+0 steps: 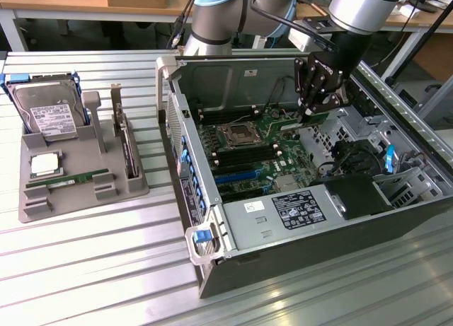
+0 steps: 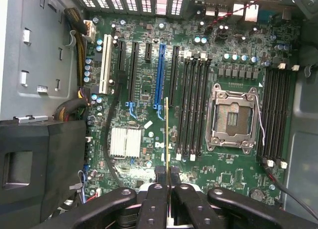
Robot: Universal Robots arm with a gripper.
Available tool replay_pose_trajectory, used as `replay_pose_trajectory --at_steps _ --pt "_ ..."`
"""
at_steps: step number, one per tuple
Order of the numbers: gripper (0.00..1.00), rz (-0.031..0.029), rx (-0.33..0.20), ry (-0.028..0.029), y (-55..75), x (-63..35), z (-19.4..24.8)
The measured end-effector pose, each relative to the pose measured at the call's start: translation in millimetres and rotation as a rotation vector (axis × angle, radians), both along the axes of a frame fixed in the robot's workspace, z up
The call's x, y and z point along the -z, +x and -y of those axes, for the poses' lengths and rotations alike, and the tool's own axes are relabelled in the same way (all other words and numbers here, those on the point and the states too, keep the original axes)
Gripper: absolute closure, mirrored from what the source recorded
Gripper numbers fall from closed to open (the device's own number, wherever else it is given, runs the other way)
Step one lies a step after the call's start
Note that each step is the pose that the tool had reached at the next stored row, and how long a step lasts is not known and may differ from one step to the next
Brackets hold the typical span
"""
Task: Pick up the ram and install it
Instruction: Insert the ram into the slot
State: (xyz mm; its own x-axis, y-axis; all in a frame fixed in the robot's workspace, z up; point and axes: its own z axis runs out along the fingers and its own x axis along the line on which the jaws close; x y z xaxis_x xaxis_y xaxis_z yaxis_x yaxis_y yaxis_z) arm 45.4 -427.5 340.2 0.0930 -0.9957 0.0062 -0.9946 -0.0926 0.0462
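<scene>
My gripper (image 1: 309,112) hangs inside the open computer case (image 1: 212,234), over the right part of the motherboard (image 1: 255,146) in the exterior view. It is shut on the ram (image 2: 166,134), a thin green stick that I see edge-on in the wrist view, running out from between the black fingers (image 2: 155,177). In the exterior view the ram (image 1: 316,118) shows as a short green strip below the fingers. It is held above the board, beside the black memory slots (image 2: 193,107), which lie next to the empty processor socket (image 2: 233,117). A second bank of slots (image 2: 276,114) lies beyond the socket.
A grey holder tray (image 1: 106,191) on the exterior view's left carries a silver hard drive (image 1: 48,117), an upright expansion card (image 1: 126,146), a processor chip (image 1: 44,164) and another green stick (image 1: 78,177). Black cables (image 2: 114,139) and a heat sink (image 2: 125,141) lie on the board.
</scene>
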Motion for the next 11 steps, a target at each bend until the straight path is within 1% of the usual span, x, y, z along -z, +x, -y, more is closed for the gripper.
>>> replay_pose_trajectory --at_steps 11 --pt "0.88 0.0000 0.000 0.0000 0.0 2.3 0.0"
